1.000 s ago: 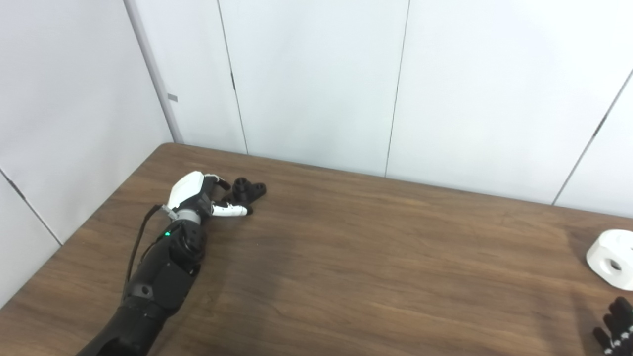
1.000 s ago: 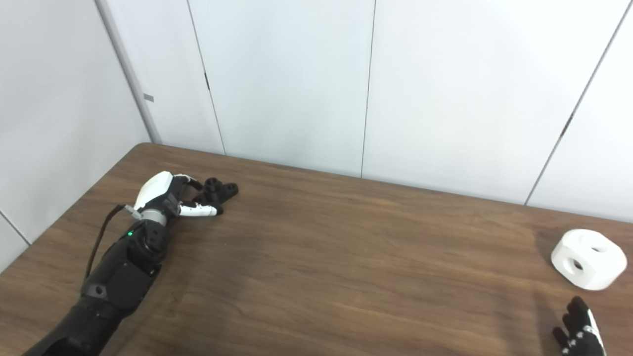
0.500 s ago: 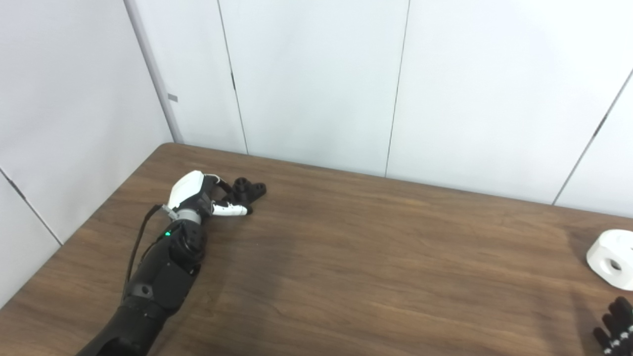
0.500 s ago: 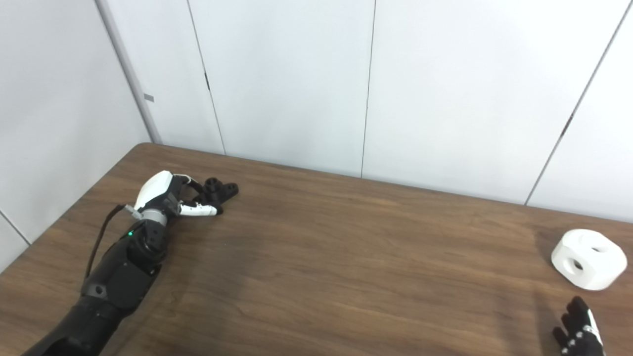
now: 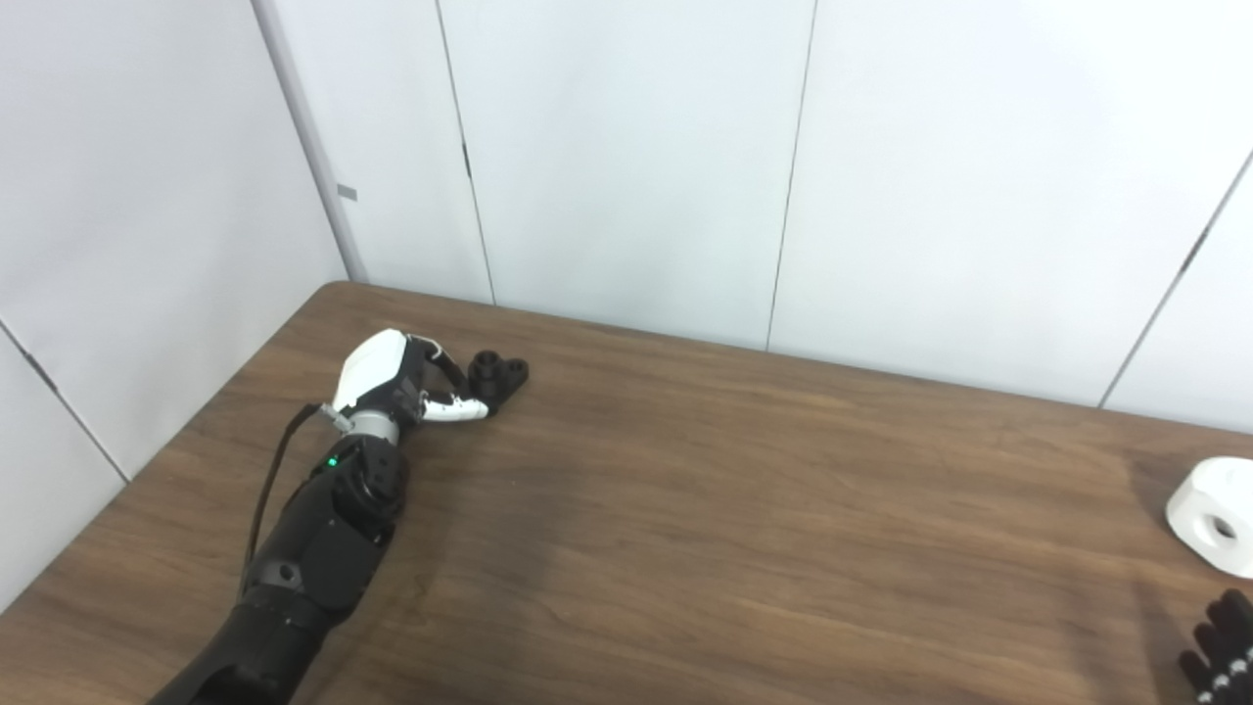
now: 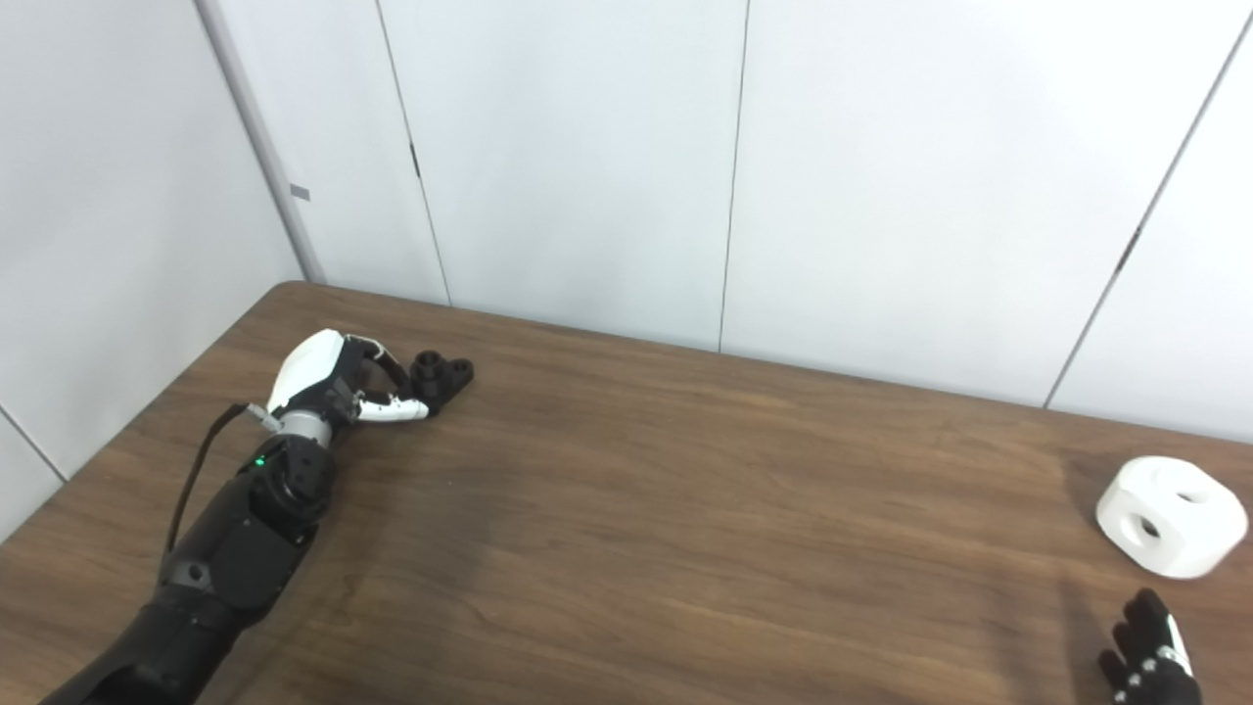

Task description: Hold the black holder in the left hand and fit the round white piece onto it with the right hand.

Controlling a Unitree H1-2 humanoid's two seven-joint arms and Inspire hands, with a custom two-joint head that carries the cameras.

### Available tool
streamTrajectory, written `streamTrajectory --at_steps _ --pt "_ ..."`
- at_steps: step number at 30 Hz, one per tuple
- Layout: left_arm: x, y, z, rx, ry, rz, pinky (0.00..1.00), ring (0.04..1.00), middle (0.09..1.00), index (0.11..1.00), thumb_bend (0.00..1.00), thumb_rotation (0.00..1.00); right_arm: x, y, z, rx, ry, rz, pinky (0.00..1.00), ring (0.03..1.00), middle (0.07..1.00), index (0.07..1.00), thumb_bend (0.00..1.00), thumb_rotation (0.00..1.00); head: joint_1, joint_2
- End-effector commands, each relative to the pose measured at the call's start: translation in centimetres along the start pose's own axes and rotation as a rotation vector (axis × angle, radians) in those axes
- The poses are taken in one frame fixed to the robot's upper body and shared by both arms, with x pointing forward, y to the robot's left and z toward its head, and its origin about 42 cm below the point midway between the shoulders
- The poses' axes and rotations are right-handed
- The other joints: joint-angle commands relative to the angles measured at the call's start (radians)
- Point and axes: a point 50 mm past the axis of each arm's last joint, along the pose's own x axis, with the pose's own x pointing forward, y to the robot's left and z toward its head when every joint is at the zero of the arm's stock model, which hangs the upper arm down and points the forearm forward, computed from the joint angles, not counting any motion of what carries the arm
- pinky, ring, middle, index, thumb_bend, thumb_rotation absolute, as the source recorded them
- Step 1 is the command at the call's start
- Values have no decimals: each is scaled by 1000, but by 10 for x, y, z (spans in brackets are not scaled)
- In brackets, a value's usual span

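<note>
The black holder (image 5: pixel 501 373) lies on the brown table (image 5: pixel 744 509) at the far left. My left hand (image 5: pixel 396 377) is at its near end, with the curled fingers (image 5: pixel 445 360) above and the white thumb below touching it. The holder rests on the table. The round white piece (image 6: pixel 1170 529), with holes in its top and side, sits at the far right edge of the table. My right hand (image 6: pixel 1145 661) shows only as black fingers at the bottom right corner, spread apart, empty, a little in front of the white piece.
White wall panels (image 5: pixel 626 166) stand close behind the table's far edge and along its left side. The left forearm (image 5: pixel 313 548) lies over the table's left part.
The camera has shifted slightly. My left hand's fingers and thumb have curled tighter onto the holder's near end. The right hand and the white piece have not moved.
</note>
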Motion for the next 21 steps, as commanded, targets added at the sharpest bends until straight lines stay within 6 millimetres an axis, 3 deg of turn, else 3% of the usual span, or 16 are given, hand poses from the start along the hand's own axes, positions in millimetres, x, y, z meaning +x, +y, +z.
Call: streamTrajectory --at_steps 1,11,21 --pt "4 7 7 11 -28 -5 809 877 768 484 521 46 3 0 11 -2 -49 2 1000 1000 994 983 624 1000 0 0" --pt "4 4 7 6 -18 -29 807 876 764 484 521 47 3 -1 12 -3 -51 1 1000 1000 996 984 631 1000 -10 4" --pt "-12 -2 9 -5 -67 -104 828 894 771 485 521 48 6 1 11 -7 -50 17 1000 1000 994 986 614 1000 -25 7"
